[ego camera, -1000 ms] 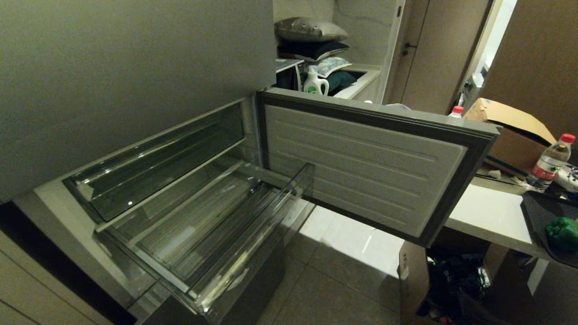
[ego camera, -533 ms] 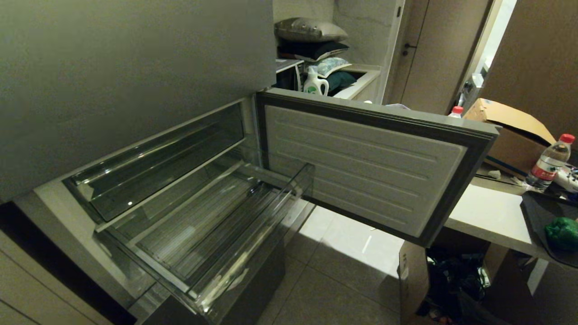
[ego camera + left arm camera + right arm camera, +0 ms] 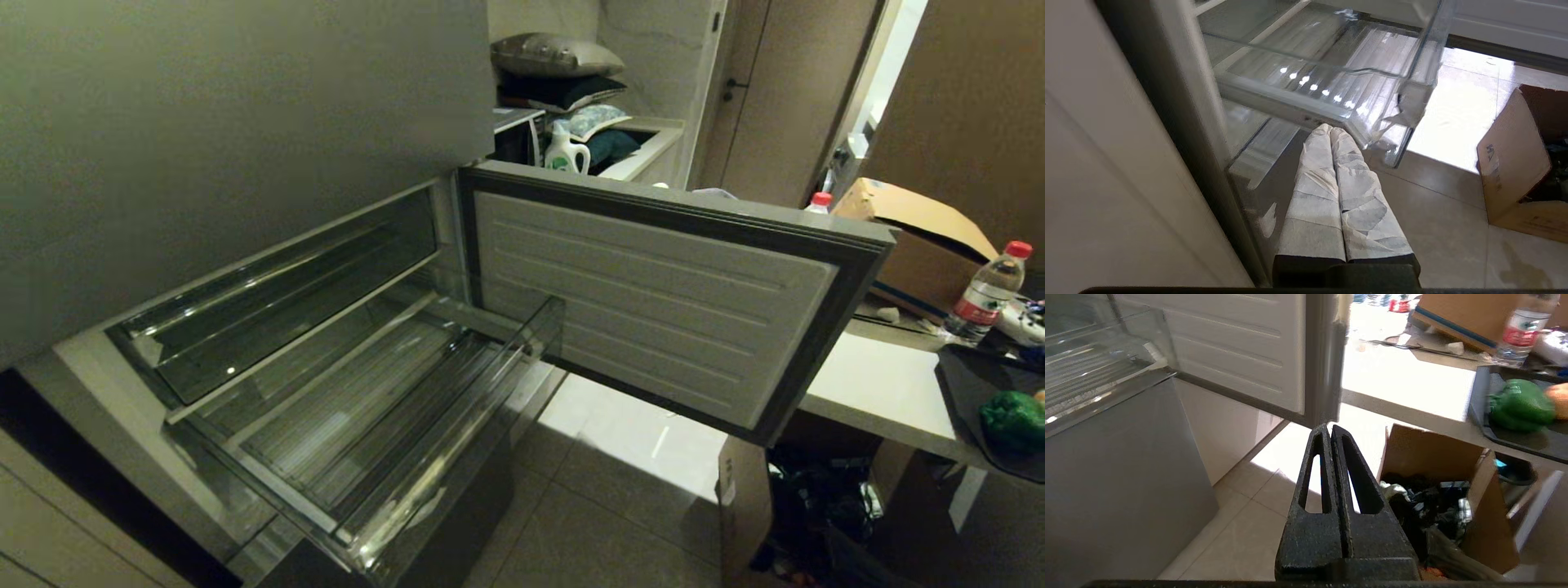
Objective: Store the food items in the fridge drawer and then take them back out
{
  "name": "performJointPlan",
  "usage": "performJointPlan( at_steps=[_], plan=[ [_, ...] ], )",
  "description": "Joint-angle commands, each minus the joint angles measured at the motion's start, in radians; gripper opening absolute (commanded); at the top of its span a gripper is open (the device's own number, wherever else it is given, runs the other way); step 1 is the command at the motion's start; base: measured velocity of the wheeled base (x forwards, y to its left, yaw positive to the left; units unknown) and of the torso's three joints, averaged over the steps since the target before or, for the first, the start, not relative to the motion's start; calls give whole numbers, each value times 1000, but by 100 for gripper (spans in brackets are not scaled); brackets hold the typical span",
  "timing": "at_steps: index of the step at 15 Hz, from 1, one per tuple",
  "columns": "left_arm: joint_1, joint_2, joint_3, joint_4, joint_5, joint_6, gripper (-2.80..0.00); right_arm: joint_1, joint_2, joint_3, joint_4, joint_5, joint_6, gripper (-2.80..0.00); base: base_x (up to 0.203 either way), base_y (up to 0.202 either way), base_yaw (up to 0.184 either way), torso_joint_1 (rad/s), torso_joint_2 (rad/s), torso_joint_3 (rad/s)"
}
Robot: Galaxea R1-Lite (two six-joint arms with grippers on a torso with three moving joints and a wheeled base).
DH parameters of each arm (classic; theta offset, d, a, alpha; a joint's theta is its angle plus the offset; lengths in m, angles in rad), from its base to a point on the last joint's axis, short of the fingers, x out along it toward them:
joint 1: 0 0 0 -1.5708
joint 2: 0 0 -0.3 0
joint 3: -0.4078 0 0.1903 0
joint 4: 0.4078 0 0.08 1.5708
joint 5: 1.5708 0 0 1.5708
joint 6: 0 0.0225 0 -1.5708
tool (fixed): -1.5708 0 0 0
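The right pincer hangs above the floor tiles with its black fingers pressed together, pinching nothing — beyond its tips stands the open fridge door. The left pincer, its white-wrapped fingers also pressed together and empty, sits just below the front corner of the fridge drawer, which is pulled out and bare. The bell pepper lies on a dark tray on the desk, a round orange fruit just beside it — both well apart from the drawer.
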Motion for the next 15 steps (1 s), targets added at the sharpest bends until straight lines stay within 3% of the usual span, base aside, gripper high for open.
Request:
performJointPlan(
  at_steps=[1, 15],
  plan=[
    [0, 0, 0, 1, 1, 0, -280, 0, 0, 31, 0, 0, -1, -280, 0, 0, 0, 0, 0, 0],
    [0, 0, 0, 1, 1, 0, -280, 0, 0, 31, 0, 0, 0, -280, -1, -10, 165, 2, 2, 2]
  ],
)
